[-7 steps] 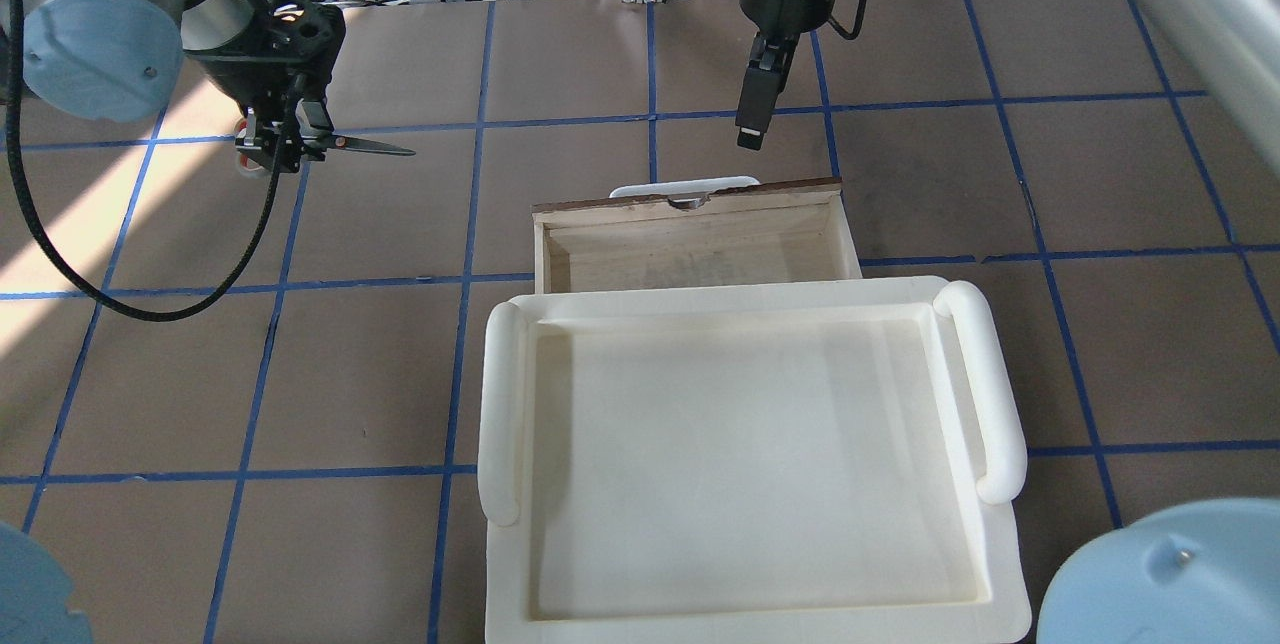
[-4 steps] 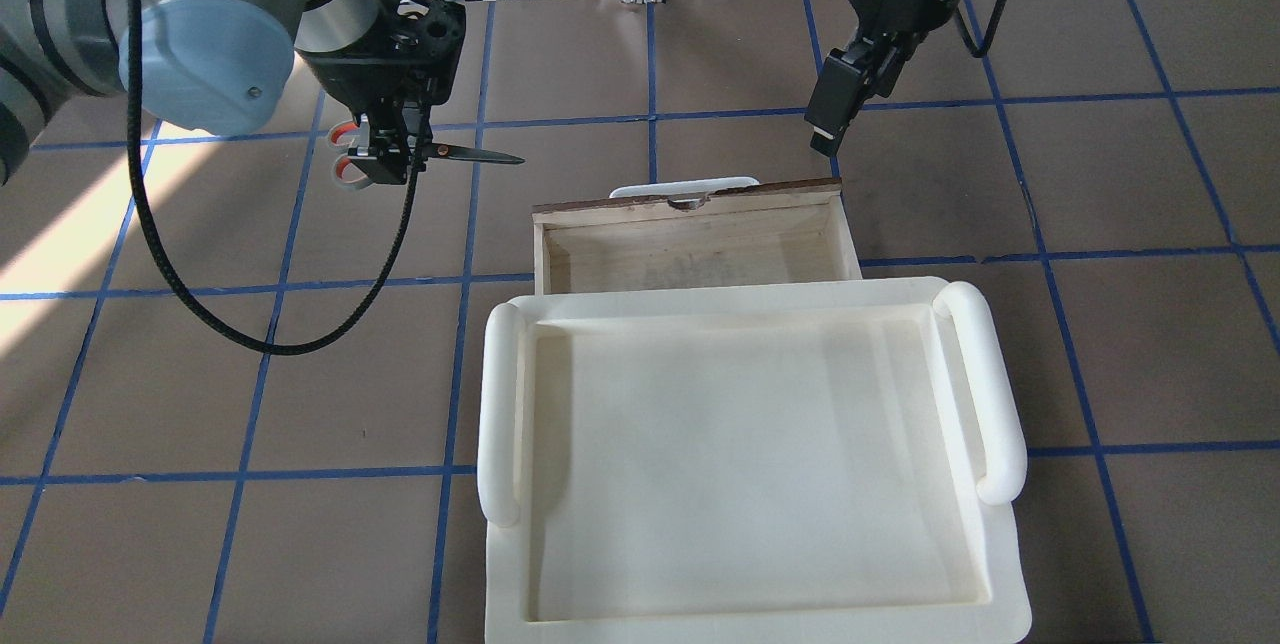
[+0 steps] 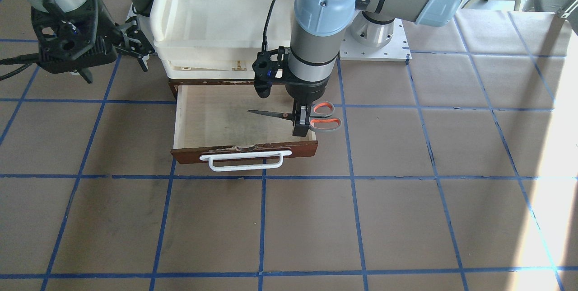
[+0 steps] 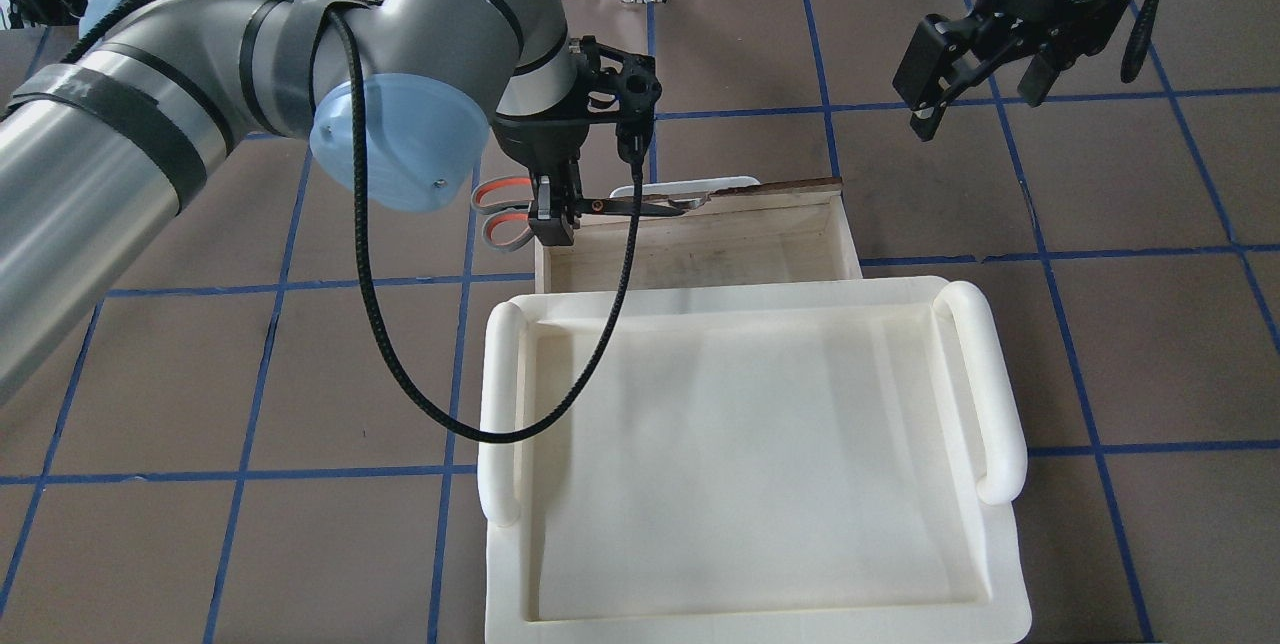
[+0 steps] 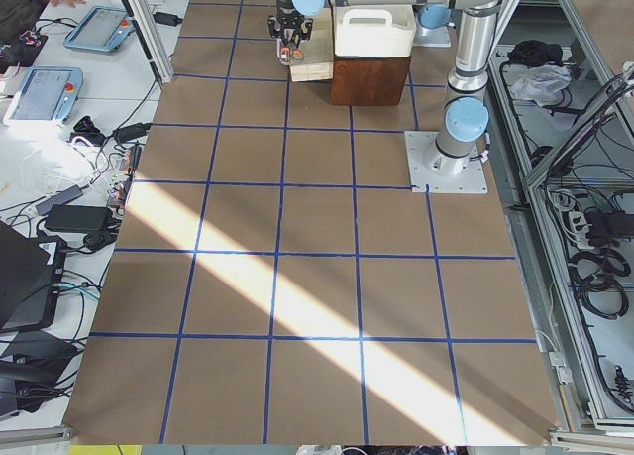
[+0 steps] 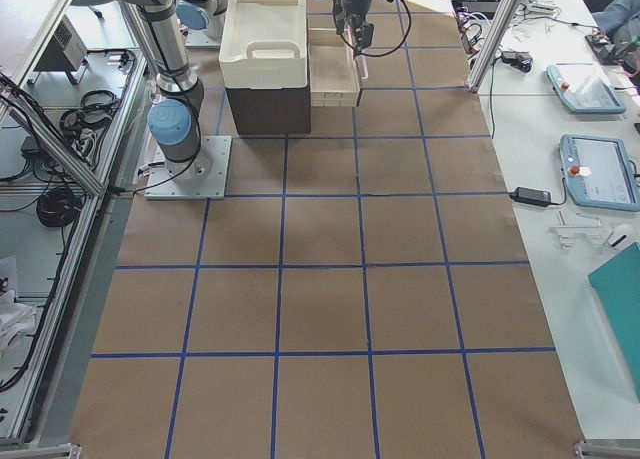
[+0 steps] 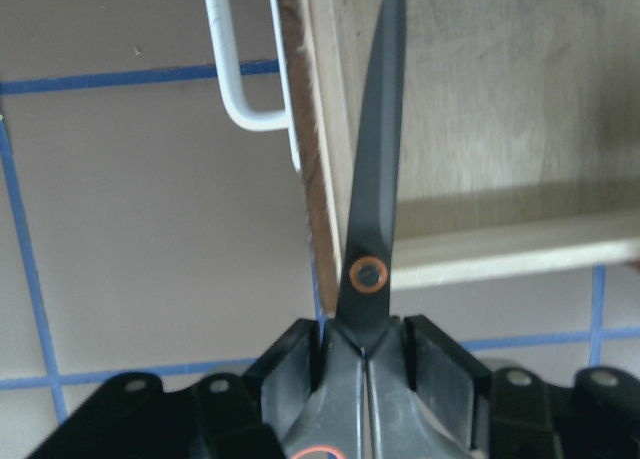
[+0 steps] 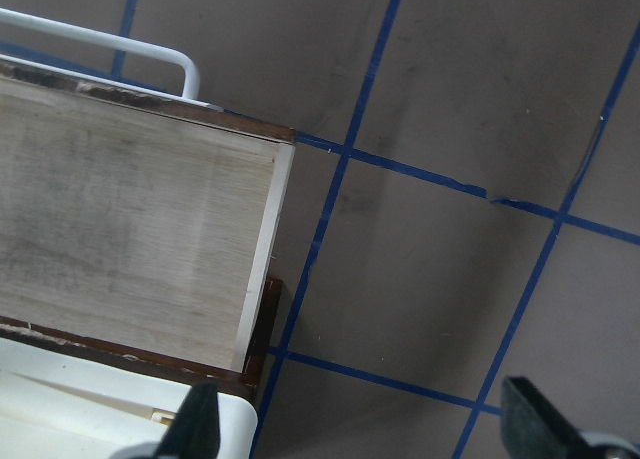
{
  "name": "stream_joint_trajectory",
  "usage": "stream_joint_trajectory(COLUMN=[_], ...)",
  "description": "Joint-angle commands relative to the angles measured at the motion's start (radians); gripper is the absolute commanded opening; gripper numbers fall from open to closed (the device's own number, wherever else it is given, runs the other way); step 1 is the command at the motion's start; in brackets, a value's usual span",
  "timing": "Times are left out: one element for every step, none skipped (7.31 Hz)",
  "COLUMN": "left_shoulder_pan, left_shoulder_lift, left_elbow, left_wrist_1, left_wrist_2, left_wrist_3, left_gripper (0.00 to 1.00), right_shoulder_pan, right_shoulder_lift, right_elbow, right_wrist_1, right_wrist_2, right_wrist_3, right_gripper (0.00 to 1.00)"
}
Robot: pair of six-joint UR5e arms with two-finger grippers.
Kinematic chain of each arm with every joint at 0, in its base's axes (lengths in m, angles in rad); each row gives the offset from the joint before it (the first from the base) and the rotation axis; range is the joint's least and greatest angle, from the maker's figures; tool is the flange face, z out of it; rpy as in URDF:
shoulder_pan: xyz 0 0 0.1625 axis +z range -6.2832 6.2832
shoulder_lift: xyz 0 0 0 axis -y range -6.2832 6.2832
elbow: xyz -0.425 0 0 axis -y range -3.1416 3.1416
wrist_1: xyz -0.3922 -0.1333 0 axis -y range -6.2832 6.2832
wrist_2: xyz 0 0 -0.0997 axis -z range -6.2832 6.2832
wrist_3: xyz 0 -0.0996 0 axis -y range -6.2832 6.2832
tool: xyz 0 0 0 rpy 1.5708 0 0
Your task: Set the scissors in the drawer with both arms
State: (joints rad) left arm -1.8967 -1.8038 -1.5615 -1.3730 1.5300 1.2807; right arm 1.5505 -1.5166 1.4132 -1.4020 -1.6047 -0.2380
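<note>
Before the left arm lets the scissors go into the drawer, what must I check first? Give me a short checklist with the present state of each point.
1. Grip: left gripper is shut on the scissors near the pivot. Ok.
2. Drawer is pulled open and its bottom is bare. Ok.
3. Scissors wholly over the drawer: the blades are over it, but the handles hang outside its side wall. Not ok.
4. Right gripper is open, off to the side, and apart from the drawer. Ok.
5. Gap between the scissors and the drawer wall below. Cannot tell.
</note>
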Motion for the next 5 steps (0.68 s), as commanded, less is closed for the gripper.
stream_joint_trajectory(left_shoulder_pan=[-0.077,-0.079,-0.081,-0.081,-0.081], left_shoulder_lift=[-0.017,-0.023,-0.023,-0.025,-0.032], left_elbow=[-0.006,-0.012,-0.029,-0.043,-0.048], left_wrist_1=[0.000,0.000,0.000,0.002,0.011], left_wrist_2=[-0.011,-0.013,-0.014,-0.020,-0.058], left_wrist_3=[-0.090,-0.090,-0.092,-0.095,-0.093], left_gripper=[0.00,0.00,0.00,0.00,0.00], right_shoulder_pan=[0.000,0.003,0.009,0.035,0.057], right_shoulder_lift=[-0.010,-0.011,-0.020,-0.036,-0.049], right_elbow=[0.003,0.003,0.004,0.016,0.039], right_wrist_1=[-0.002,-0.041,-0.089,-0.106,-0.109], right_wrist_2=[0.006,0.028,0.066,0.065,0.057], right_wrist_3=[0.208,0.230,0.239,0.247,0.247], right_gripper=[1.00,1.00,1.00,1.00,1.00])
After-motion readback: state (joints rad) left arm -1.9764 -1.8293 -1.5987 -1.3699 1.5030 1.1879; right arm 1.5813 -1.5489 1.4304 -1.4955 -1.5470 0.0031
